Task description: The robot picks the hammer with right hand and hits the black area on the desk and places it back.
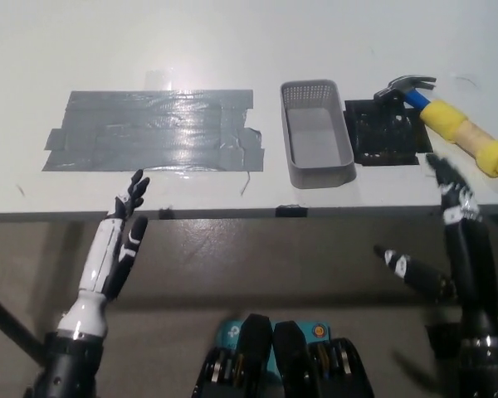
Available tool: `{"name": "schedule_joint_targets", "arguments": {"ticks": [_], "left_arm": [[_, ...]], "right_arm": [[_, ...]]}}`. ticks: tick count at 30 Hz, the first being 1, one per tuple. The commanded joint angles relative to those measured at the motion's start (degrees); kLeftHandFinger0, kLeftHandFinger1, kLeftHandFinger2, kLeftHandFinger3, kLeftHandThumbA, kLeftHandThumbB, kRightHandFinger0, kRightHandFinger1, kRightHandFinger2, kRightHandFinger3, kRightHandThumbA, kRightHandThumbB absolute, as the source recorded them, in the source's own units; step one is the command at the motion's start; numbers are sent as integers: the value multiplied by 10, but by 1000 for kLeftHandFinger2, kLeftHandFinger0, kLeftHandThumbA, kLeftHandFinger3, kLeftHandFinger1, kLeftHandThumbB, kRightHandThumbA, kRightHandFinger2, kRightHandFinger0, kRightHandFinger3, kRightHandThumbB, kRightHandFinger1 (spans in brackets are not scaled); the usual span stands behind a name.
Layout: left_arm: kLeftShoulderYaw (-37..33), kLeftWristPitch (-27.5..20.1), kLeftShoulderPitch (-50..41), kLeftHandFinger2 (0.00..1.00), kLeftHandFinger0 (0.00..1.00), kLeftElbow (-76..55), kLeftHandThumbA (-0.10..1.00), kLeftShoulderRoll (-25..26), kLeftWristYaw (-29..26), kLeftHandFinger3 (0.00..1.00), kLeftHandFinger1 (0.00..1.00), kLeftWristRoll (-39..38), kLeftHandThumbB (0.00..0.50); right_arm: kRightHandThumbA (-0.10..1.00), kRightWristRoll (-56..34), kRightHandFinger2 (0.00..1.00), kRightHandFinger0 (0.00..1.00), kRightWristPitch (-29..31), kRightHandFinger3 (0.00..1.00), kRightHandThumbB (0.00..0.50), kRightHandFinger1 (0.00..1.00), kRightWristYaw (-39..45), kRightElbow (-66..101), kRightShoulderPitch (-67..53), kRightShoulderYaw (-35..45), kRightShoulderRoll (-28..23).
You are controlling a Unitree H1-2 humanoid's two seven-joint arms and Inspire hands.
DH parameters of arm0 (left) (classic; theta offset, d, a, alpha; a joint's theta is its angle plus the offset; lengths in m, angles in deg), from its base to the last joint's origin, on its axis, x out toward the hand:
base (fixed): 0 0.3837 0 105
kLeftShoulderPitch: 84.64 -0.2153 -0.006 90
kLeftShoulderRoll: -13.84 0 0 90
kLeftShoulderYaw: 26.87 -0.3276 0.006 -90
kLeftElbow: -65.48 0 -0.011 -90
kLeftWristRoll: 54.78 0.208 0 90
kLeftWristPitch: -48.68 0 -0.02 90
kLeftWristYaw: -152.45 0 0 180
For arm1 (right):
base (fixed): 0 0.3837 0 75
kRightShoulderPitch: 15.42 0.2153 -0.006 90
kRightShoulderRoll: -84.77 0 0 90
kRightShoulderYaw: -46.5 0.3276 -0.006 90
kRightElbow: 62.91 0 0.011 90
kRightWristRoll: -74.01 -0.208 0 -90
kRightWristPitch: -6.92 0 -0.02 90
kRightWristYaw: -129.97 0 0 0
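The hammer [448, 119] lies on the white desk [232, 50] at the far right, its dark head resting at the top edge of the black area [383, 133] and its blue, yellow and tan handle pointing down to the right. My black right hand [452, 240] is open at the lower right, near the desk's front edge, below the hammer and apart from it. My white left hand [116, 245] rests open at the lower left, its fingers over the desk's front edge.
A grey mesh basket [317, 133] stands just left of the black area. A wide patch of grey tape [153, 129] covers the desk's left middle. The desk's front edge runs across the picture's middle, with floor below it.
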Motion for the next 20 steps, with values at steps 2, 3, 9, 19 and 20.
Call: {"name": "schedule_joint_targets", "arguments": {"ticks": [2, 3, 9, 19, 20], "left_arm": [[-3, -10, -23, 1000, 1000, -22, 1000, -1, 5, 1000, 1000, -12, 154], [-5, -12, -30, 1000, 1000, -22, 1000, -2, 4, 1000, 1000, -11, 162], [-10, -12, -58, 1000, 1000, -31, 1000, -2, 7, 1000, 1000, -14, 155], [-13, -9, -68, 1000, 1000, -31, 1000, 4, 7, 1000, 1000, -13, 154], [-13, -9, -68, 1000, 1000, -31, 1000, 4, 7, 1000, 1000, -13, 154]], "right_arm": [[1000, -34, 1000, 1000, 63, 1000, 271, 1000, 3, -10, -15, -1, 2], [1000, -40, 1000, 1000, 67, 1000, 256, 1000, 8, -13, -22, -2, 1], [1000, -52, 1000, 1000, 71, 1000, 284, 1000, 24, -9, -53, -6, 5], [1000, -56, 1000, 1000, 85, 1000, 295, 1000, 34, -15, -58, -9, 7], [1000, -56, 1000, 1000, 85, 1000, 295, 1000, 34, -15, -58, -9, 7]]}}
